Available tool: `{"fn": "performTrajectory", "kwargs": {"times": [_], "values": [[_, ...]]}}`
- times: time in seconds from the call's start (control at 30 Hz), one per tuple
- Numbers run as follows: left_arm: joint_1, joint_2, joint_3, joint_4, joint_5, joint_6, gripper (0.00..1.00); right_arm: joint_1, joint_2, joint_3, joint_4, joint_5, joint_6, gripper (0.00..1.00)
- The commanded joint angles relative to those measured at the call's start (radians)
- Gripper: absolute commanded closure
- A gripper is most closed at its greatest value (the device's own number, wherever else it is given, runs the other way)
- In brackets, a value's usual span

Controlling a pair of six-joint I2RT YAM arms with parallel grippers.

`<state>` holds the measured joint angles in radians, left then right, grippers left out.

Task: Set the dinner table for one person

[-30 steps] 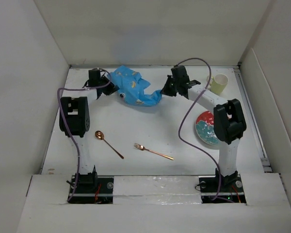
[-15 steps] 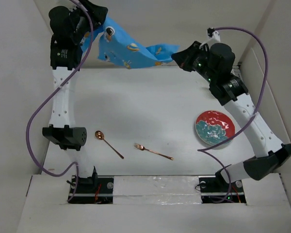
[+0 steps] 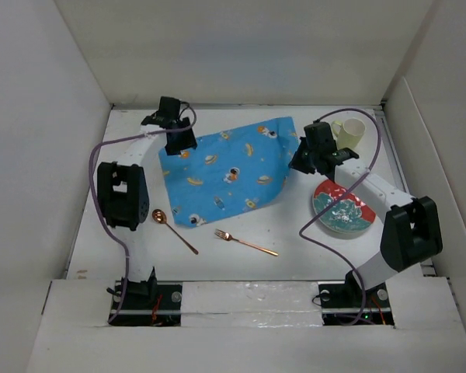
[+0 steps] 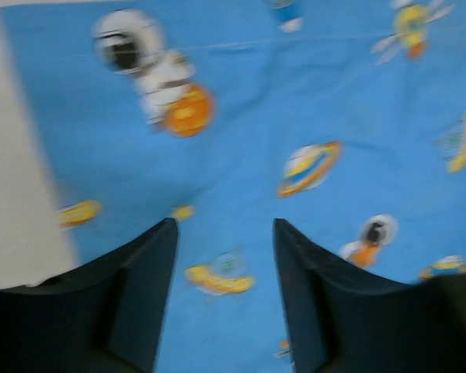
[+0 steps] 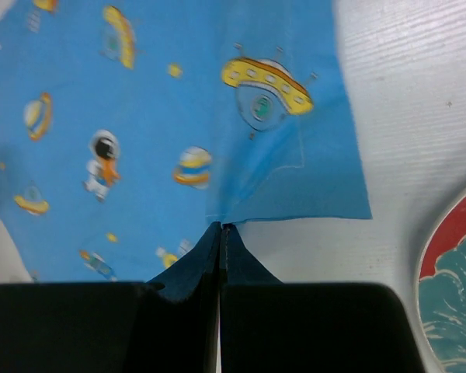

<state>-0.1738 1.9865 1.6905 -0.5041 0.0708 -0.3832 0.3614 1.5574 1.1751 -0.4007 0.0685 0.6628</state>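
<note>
A blue cartoon-print cloth (image 3: 227,172) lies spread over the white dinner table (image 3: 295,260), its right end still held up. My left gripper (image 3: 179,142) hovers over the cloth's far left corner, jaws open with only cloth (image 4: 241,155) below the fingers (image 4: 144,287). My right gripper (image 3: 299,161) is shut, pinching the cloth's right edge (image 5: 295,186) at its fingertips (image 5: 220,231). A copper spoon (image 3: 173,230) and a copper fork (image 3: 246,243) lie in front of the cloth. At the right, a red and teal plate (image 3: 343,207) sits partly under the right arm.
A pale yellow cup (image 3: 349,134) stands at the far right, just behind the right wrist. White walls (image 3: 62,155) close in the table on three sides. The plate's rim (image 5: 458,287) lies close to the right of the pinched cloth edge.
Both arms came down from a raised hold and the cloth now lies partly on the table, its right end still held up by the right gripper. The left gripper has opened and let go of its corner.
</note>
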Motion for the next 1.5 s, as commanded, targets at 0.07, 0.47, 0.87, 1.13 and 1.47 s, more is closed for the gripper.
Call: {"fn": "performTrajectory", "kwargs": {"times": [0.07,0.47,0.87,1.13,1.47], "values": [[0.003,-0.460,-0.303,0.125,-0.126,0.009,0.57,0.005,-0.050,0.026,0.042,0.071,-0.022,1.00],[0.003,-0.260,-0.431,0.087,-0.114,0.050,0.36,-0.004,-0.033,-0.006,0.063,0.030,-0.037,1.00],[-0.016,0.018,-0.281,0.111,-0.150,0.056,0.69,-0.022,-0.114,-0.083,0.092,-0.027,-0.057,1.00],[-0.016,0.219,0.030,0.079,-0.253,0.043,1.00,-0.041,-0.164,-0.181,0.066,-0.059,-0.078,1.00],[0.030,0.429,0.566,-0.033,-0.354,0.066,1.00,-0.052,-0.154,-0.275,-0.024,-0.052,-0.109,1.00]]}}
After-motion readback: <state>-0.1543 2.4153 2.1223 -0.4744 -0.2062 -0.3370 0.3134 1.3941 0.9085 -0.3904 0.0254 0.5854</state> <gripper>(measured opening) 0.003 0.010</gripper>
